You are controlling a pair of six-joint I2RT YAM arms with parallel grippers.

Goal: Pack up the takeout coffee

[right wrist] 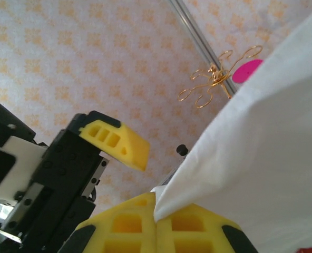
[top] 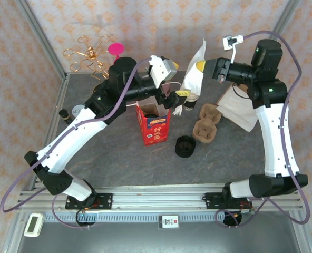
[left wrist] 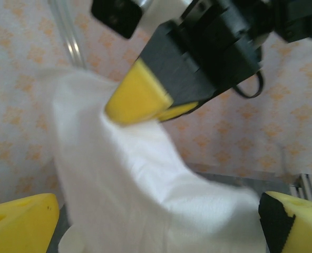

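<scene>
My right gripper [top: 201,66] is shut on the top corner of a white paper bag [top: 194,74], which hangs above the table's middle. In the right wrist view its yellow fingertips [right wrist: 156,211] pinch the bag's edge [right wrist: 261,147]. My left gripper [top: 179,97] stands open at the bag's lower end. In the left wrist view the white bag [left wrist: 145,190] lies between the left gripper's [left wrist: 156,224] spread fingers, and the right gripper [left wrist: 140,100] holds the bag from above. The takeout coffee is partly hidden behind the bag and the left gripper.
A red open-topped carton [top: 153,124] stands under the left wrist. A stack of black lids [top: 185,146] lies to the right of it, with a brown cup carrier [top: 207,122] to the right. Another white bag [top: 240,108] lies at the back right, and a gold wire stand [top: 87,57] at the back left.
</scene>
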